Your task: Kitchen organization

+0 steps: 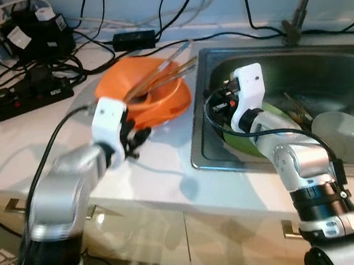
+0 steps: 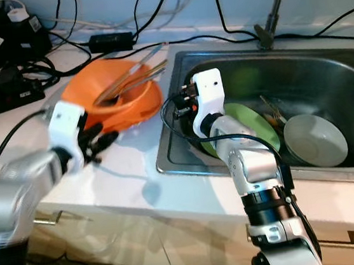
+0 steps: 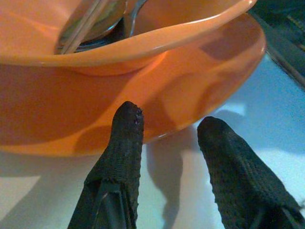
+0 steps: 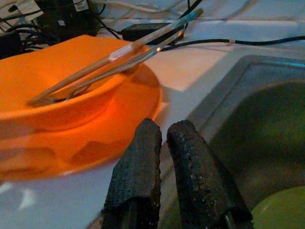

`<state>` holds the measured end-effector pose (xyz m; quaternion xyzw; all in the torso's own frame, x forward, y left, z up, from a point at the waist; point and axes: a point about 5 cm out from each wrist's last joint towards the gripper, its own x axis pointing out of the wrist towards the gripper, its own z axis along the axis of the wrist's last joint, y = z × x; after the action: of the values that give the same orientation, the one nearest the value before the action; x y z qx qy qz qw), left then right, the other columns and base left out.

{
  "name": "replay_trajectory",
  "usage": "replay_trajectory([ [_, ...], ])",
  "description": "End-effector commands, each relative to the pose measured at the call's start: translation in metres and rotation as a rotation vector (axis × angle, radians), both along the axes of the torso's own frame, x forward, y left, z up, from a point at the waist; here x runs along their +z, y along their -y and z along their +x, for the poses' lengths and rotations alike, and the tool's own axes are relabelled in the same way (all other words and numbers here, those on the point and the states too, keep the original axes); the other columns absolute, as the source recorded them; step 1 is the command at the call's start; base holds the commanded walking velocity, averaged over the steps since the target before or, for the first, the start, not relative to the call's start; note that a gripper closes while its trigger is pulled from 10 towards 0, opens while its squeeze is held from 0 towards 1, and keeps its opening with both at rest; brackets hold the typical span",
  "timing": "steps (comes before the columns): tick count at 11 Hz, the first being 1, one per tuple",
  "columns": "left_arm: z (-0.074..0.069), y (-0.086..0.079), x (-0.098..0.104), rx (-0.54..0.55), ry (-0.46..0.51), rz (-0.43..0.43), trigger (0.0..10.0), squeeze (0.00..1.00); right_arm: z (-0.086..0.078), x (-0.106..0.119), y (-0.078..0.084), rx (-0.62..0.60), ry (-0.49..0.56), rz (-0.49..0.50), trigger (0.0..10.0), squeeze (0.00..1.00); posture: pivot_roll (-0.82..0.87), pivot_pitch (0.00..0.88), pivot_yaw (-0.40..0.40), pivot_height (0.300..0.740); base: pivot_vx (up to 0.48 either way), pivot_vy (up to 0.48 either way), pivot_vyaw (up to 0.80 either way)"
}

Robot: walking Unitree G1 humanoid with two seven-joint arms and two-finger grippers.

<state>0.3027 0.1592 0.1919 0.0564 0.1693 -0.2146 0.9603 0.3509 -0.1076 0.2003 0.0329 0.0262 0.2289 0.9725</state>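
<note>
One orange bowl (image 1: pixel 159 86) on one orange plate (image 1: pixel 176 100) — one green plate (image 2: pixel 253 124), one grey bowl (image 2: pixel 315 139).

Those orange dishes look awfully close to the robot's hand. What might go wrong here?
The left gripper, fingers open, sits right at the edge of the orange plate. Lifting that plate could tip the orange bowl stacked on it, and the long utensils leaning in the bowl might slide out. They also point toward the sink, where the right gripper is, so the arms could bump each other or the utensils. The power strip and cables nearby could snag.
</note>
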Motion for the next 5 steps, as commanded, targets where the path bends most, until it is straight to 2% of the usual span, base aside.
replay_trajectory([
  [1, -0.01, -0.006, -0.029, 0.033, -0.175, 0.014, 10.0, 0.0, 0.002, 0.006, -0.003, 0.014, 0.029, 0.002, 10.0, 0.0, 0.25, 0.088, -0.008, 0.74, 0.0, 0.0, 0.0],
  [2, -0.023, -0.01, -0.023, 0.059, -0.178, 0.01, 10.0, 0.0, 0.004, 0.006, -0.004, 0.022, 0.033, 0.003, 10.0, 0.0, 0.27, 0.083, -0.016, 0.74, 0.0, 0.0, 0.0],
  [5, -0.039, -0.019, -0.009, 0.113, -0.163, 0.018, 10.0, 0.0, 0.009, 0.007, -0.006, 0.033, 0.04, 0.004, 10.0, 0.0, 0.3, 0.079, -0.031, 0.74, 0.0, 0.0, 0.0],
])
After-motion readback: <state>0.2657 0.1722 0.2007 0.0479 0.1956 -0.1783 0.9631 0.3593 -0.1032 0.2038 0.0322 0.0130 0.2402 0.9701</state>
